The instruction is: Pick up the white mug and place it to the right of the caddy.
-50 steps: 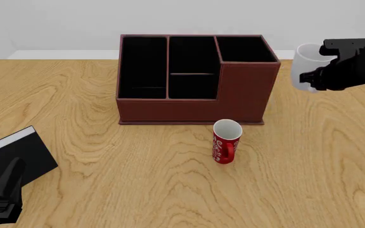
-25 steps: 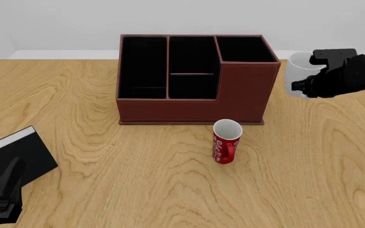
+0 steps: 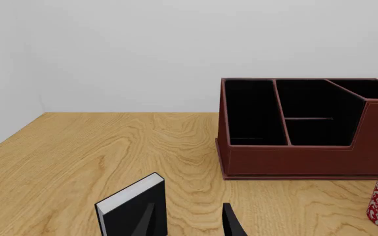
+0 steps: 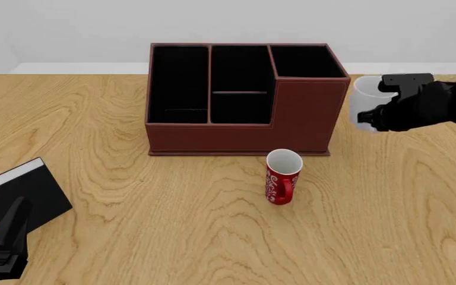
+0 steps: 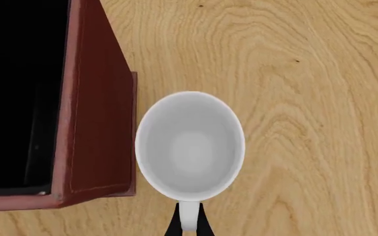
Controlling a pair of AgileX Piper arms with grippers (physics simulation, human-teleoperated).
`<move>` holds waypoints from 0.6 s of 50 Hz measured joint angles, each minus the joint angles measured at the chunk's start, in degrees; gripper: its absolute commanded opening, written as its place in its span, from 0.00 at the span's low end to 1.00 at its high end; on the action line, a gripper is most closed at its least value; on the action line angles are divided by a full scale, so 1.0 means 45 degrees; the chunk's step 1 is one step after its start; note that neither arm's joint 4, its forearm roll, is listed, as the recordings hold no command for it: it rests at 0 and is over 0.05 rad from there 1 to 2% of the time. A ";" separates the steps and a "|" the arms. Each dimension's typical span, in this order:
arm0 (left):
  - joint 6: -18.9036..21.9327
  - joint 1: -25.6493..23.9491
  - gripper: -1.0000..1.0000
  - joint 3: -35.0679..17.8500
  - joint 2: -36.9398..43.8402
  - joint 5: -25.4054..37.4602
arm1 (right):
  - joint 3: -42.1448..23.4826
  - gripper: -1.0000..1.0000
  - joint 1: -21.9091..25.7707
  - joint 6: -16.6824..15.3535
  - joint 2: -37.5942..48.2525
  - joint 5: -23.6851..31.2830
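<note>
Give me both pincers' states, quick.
Left pincer: open, holding nothing, beside the black box.
Right pincer: shut on the white mug by its handle, next to the caddy.

right arm (image 4: 442, 105): matte black, blocky housing | left hand (image 4: 2, 240): black, slim tapered fingers

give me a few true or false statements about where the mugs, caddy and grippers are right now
1. The right gripper grips the white mug by its handle. True.
2. The white mug is left of the caddy. False: it is just off the caddy's right side.
3. The red mug lies on its side. False: it stands upright in front of the caddy.
4. The left gripper holds nothing. True.
5. The black book-like box sits inside the caddy. False: it is on the table.
</note>
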 measured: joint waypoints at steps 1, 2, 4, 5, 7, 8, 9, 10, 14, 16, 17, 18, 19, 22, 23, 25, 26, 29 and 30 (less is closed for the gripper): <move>0.0000 0.0000 1.00 0.0000 0.0000 0.0000 | 0.0019 0.00 0.0007 0.0005 0.0028 -0.0031; 0.0000 0.0000 1.00 0.0000 0.0000 0.0000 | 0.0037 0.00 0.0016 0.0016 0.0054 -0.0060; 0.0000 0.0000 1.00 0.0000 0.0000 0.0000 | 0.0072 0.00 0.0031 0.0027 0.0102 -0.0114; 0.0000 0.0000 1.00 0.0000 0.0000 0.0000 | 0.0086 0.00 0.0037 0.0034 0.0127 -0.0139; 0.0000 0.0000 1.00 0.0000 0.0000 0.0000 | 0.0111 0.00 0.0045 0.0044 0.0176 -0.0189; 0.0000 0.0000 1.00 0.0000 0.0000 0.0000 | 0.0124 0.00 0.0051 0.0050 0.0200 -0.0212; 0.0000 0.0000 1.00 0.0000 0.0000 0.0000 | 0.0136 0.00 0.0056 0.0055 0.0222 -0.0235; 0.0000 0.0000 1.00 0.0000 0.0000 0.0000 | 0.0147 0.00 0.0061 0.0059 0.0245 -0.0258; 0.0000 0.0000 1.00 0.0000 0.0000 0.0000 | 0.0200 0.00 0.0092 0.0085 0.0355 -0.0378; 0.0000 0.0000 1.00 0.0000 0.0000 0.0000 | 0.0227 0.00 0.0105 0.0094 0.0415 -0.0442; 0.0000 0.0000 1.00 0.0000 0.0000 0.0000 | 0.0239 0.00 0.0113 0.0100 0.0446 -0.0473; 0.0000 0.0000 1.00 0.0000 0.0000 0.0000 | 0.0253 0.00 0.0119 0.0104 0.0477 -0.0505; 0.0000 0.0000 1.00 0.0000 0.0000 0.0000 | 0.0269 0.00 0.0125 0.0112 0.0504 -0.0534; 0.0000 0.0000 1.00 0.0000 0.0000 0.0000 | 0.0311 0.00 0.0143 0.0128 0.0590 -0.0624; 0.0000 0.0000 1.00 0.0000 0.0000 0.0000 | 0.0325 0.00 0.0150 0.0136 0.0620 -0.0654; 0.0000 0.0000 1.00 0.0000 0.0000 0.0000 | 0.0353 0.00 0.0162 0.0150 0.0680 -0.0712; 0.0000 0.0000 1.00 0.0000 0.0000 0.0000 | 0.0368 0.00 0.0167 0.0161 0.0710 -0.0741; 0.0000 0.0000 1.00 0.0000 0.0000 0.0000 | 0.0410 0.00 0.0177 0.0185 0.0809 -0.0830; 0.0000 0.0000 1.00 0.0000 0.0000 0.0000 | 0.0424 0.00 0.0180 0.0197 0.0844 -0.0861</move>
